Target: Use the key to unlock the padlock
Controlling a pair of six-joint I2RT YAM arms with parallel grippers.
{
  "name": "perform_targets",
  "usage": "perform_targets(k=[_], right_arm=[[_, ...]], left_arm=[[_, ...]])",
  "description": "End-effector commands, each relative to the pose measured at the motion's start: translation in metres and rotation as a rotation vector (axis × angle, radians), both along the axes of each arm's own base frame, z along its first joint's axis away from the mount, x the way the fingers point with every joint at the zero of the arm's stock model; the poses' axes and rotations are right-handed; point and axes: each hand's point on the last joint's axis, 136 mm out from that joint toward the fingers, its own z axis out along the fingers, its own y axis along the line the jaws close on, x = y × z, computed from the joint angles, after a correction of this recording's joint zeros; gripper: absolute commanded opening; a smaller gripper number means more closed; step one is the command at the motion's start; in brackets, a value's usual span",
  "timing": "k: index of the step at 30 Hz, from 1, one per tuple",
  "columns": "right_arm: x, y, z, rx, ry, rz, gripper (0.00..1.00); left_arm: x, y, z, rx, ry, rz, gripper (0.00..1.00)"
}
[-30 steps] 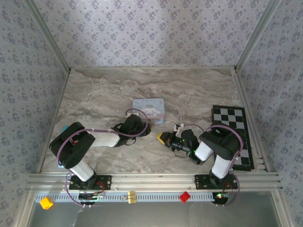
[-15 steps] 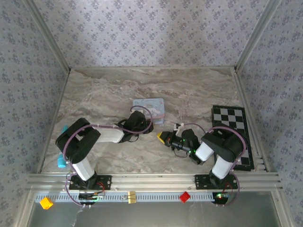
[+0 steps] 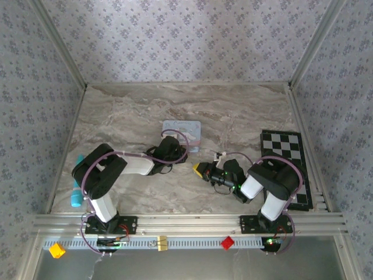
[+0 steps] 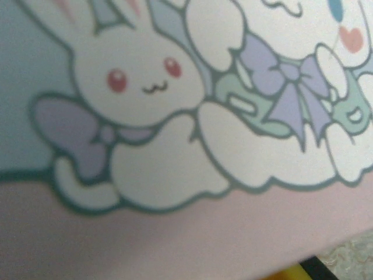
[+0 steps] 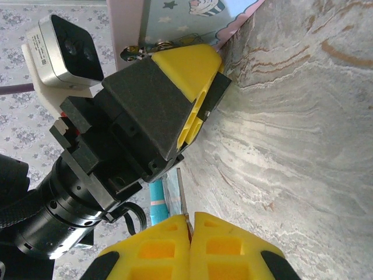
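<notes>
Key [image 5: 180,191] in right gripper [image 5: 190,226]; left gripper [image 3: 177,153] against tin [image 3: 183,128].

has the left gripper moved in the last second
Yes. The left gripper has swung to the right and away from the arm bases, closing in on the pale blue tin.

place: robot test cell | wallpapered panels [image 3: 186,41] | aluminium rails [image 3: 186,221] | marble-print tabletop [image 3: 175,105]
</notes>
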Motion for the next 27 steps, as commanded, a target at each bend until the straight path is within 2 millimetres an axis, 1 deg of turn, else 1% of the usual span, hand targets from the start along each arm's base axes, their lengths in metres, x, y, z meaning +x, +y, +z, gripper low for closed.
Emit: perform_targets(k=[1,5,9,14,20,24,27], right_arm=[[-0.001,0.006,-0.002,-0.014,-0.013,0.021,0.0],[-0.002,0.012,-0.005,-0.006,-0.004,0.033,0.0],[-0.001,0.019,-0.006,0.004,0.007,0.05,0.0],[0.002,0.026,0.004,0.03,-0.01,0.068,0.0],[0.002,0.036,0.018,0.066,-0.034,0.114,0.0],[0.001,0.036,0.028,0.083,-0.059,0.126,0.0],[-0.001,0.034,0.028,0.083,-0.058,0.128,0.0]], left_arm=[[-0.002,0.002,0.008,-0.037,-0.002,0.014,0.17],[-0.01,0.002,0.018,-0.101,0.024,0.021,0.12],[-0.018,-0.003,0.033,-0.197,0.052,0.018,0.09],[-0.028,-0.006,0.052,-0.3,0.101,0.006,0.06],[-0.029,-0.004,0.072,-0.456,0.154,0.017,0.04],[-0.029,-0.005,0.078,-0.492,0.176,0.015,0.04],[-0.029,-0.004,0.079,-0.523,0.192,0.022,0.03]])
